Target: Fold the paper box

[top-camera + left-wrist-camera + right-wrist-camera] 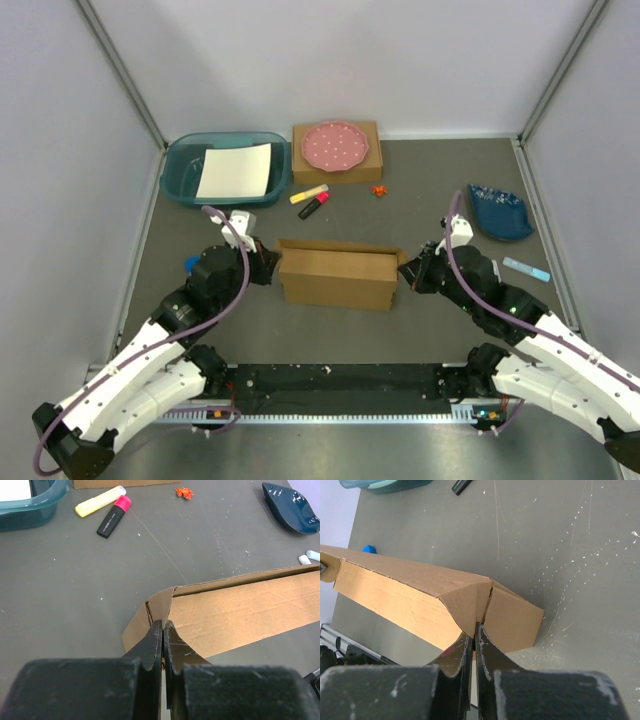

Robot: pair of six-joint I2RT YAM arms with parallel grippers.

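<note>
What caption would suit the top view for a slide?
Left gripper and right gripper pinch opposite ends of the paper box.

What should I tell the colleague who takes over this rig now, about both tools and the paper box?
Left tool: shut, pinching the left end corner of the paper box.
Right tool: shut, pinching the right end corner.
Box: lies crosswise between the two tools, held up above the table.
Done: the sheet is folded up into a long box shape, with the walls raised.
Left: probably tuck the end flaps and close it. Whether the lid is tucked in, I cannot tell.
</note>
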